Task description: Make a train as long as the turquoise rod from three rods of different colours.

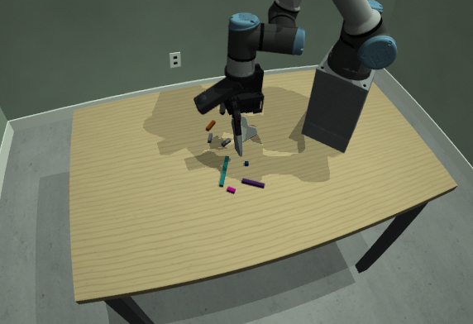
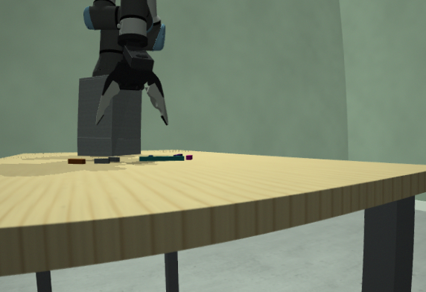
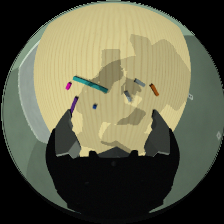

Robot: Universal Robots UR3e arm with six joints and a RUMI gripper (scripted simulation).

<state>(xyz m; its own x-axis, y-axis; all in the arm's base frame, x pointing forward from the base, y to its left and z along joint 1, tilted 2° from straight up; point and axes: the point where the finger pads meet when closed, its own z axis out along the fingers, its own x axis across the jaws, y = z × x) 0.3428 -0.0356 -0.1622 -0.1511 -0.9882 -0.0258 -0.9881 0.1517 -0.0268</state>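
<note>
Above the worktop, the gripper hangs released, its fingers wide apart; the turquoise rod lies near the magenta rod.

Seven rods lie scattered on the wooden table.
</note>
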